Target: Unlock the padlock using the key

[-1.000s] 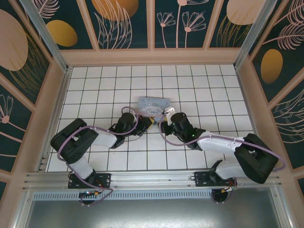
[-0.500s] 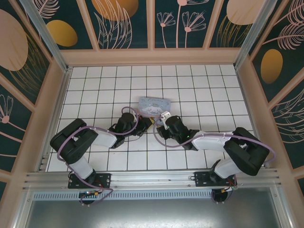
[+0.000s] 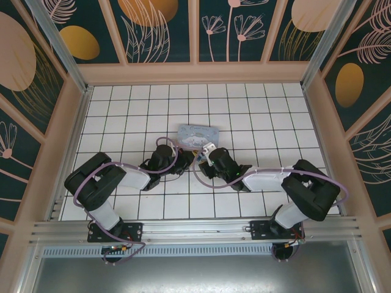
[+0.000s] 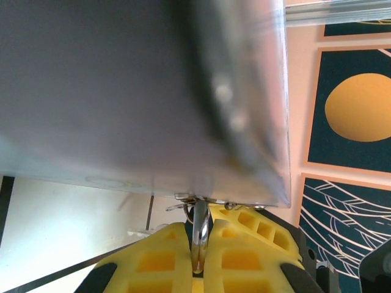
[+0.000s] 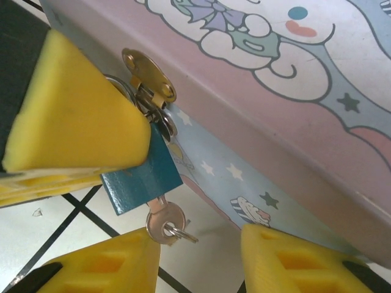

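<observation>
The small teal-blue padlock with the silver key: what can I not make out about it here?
- Right wrist view: a yellow finger pad covers most of the shackle of the teal-blue padlock; the silver key has its blade inside. Locked or unlocked: cannot tell.
- Left wrist view: the yellow fingers hide the padlock body.
- Top external view: padlock too small to see.

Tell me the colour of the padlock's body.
The padlock has a teal-blue body. The right wrist view shows it best, close up.

Bright even light, blurry close-ups.
</observation>
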Available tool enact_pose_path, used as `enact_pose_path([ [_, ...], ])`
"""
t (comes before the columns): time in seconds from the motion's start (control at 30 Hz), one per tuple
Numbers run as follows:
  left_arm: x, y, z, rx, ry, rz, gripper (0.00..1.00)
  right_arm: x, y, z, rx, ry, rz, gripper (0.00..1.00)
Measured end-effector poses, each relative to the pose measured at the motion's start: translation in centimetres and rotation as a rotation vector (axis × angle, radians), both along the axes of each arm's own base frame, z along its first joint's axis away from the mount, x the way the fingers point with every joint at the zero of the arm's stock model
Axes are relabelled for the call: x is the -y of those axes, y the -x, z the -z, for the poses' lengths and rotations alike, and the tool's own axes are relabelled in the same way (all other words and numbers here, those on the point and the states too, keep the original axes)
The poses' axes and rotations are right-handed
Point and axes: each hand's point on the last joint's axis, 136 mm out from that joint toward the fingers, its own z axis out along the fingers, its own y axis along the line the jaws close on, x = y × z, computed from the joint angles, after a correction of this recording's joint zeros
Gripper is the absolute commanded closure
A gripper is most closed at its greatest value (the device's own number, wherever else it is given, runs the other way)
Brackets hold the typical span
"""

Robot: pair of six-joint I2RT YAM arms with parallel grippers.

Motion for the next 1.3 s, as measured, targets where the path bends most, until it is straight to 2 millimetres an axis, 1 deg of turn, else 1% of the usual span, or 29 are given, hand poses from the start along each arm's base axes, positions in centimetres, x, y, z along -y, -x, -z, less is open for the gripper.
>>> enact_pose_path([
  [0.13, 0.0, 0.0, 0.0, 0.002, -0.001, -0.003, 1.0, -0.3, -0.2, 0.2, 0.008, 0.016, -0.005, 0.68],
  [0.23, -0.1, -0.2, -0.1, 0.006, 0.0, -0.009, 1.0, -0.5, -0.4, 0.1, 0.013, 0.018, -0.01, 0.74],
  [0.3, -0.1, -0.3, -0.3, 0.013, 0.003, -0.014, 1.0, -0.7, -0.5, 0.0, 0.018, 0.012, -0.013, 0.81],
  [0.4, -0.2, -0.5, -0.6, 0.022, 0.006, -0.024, 1.0, -0.9, -0.6, -0.3, 0.021, 0.002, -0.016, 0.88],
  [0.47, -0.3, -0.7, -0.6, 0.028, 0.002, -0.034, 1.0, -0.8, -0.7, -0.2, 0.015, 0.001, -0.022, 0.95],
  [0.53, -0.5, -0.8, -0.5, 0.028, -0.001, -0.04, 1.0, -0.7, -0.8, -0.2, 0.006, -0.004, -0.017, 0.99],
  [0.9, -0.5, -0.6, -0.4, 0.028, -0.005, -0.038, 1.0, -1.1, -0.2, -0.2, -0.085, -0.064, -0.051, 1.0],
  [1.3, -0.7, -0.5, -0.4, 0.027, 0.006, -0.041, 1.0, -1.6, 0.5, -0.4, -0.239, -0.234, -0.056, 1.0],
])
